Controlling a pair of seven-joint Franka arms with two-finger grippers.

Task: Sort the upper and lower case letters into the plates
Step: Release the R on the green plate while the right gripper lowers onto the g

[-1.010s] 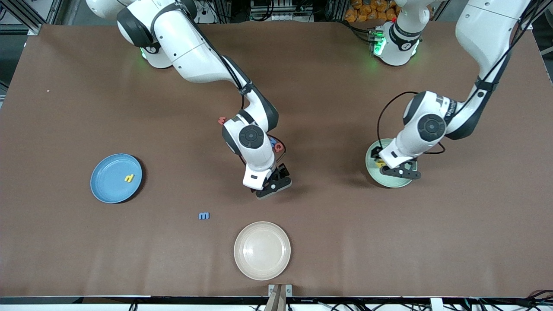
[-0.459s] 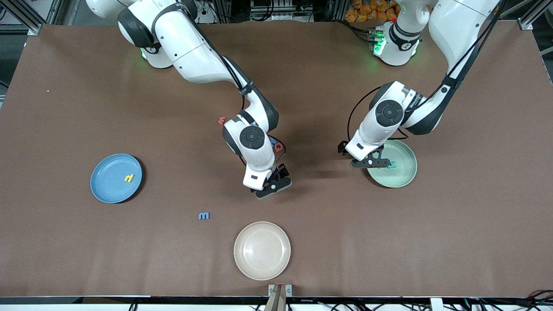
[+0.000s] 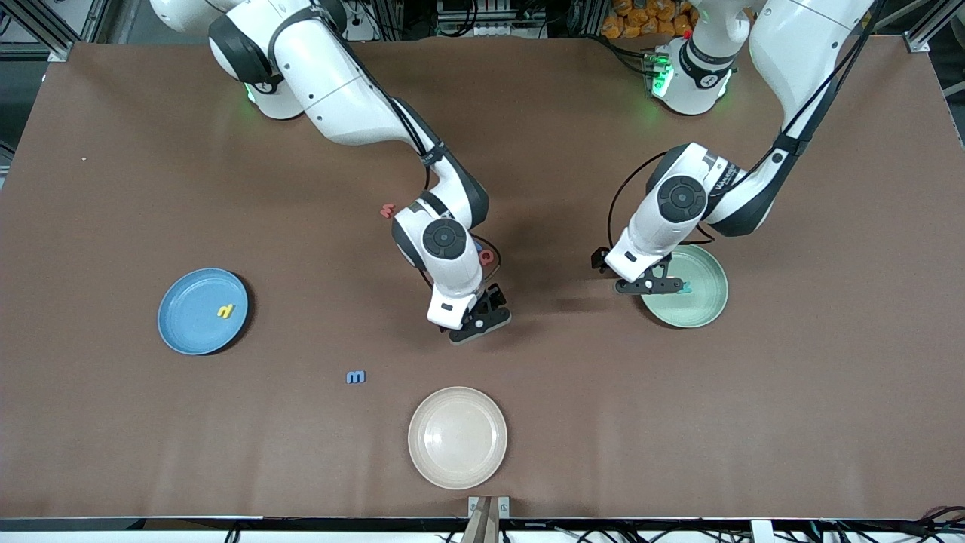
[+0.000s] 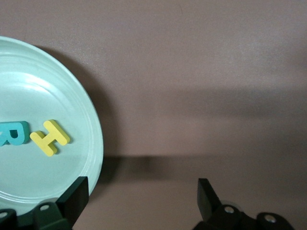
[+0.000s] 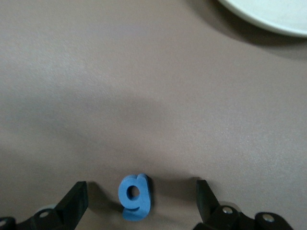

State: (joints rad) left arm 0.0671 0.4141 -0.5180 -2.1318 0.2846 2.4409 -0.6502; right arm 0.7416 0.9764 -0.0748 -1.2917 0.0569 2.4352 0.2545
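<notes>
The right gripper, jaws apart, straddles a blue lowercase g; the left gripper, jaws apart, empty, waits over the mint plate's rim

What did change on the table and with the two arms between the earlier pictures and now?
The left hand, open and empty, moved off the middle of the green plate to its rim toward the table's middle, uncovering part of the teal R in it. The right hand, open, stayed over the blue g. The blue plate, cream plate and blue m did not move.
</notes>
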